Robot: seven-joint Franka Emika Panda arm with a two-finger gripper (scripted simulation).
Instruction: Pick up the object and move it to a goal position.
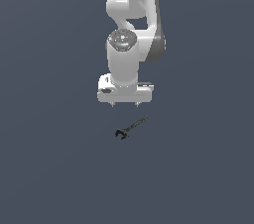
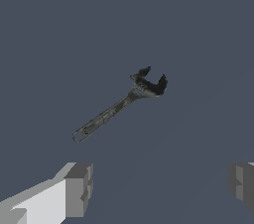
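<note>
The object (image 1: 130,128) is a small dark wrench lying flat on the grey floor, its forked head toward the exterior view's lower left. My gripper (image 1: 124,104) hangs above and just behind it, apart from it, with short fingertips spread wide and nothing between them. In the wrist view the object (image 2: 119,105) lies diagonally, forked head up, well clear of my two grey fingers (image 2: 78,189), which stand far apart at the frame's edge.
The white arm (image 1: 131,25) rises behind the gripper toward the exterior view's top. A plain dark grey floor (image 1: 49,168) surrounds the wrench.
</note>
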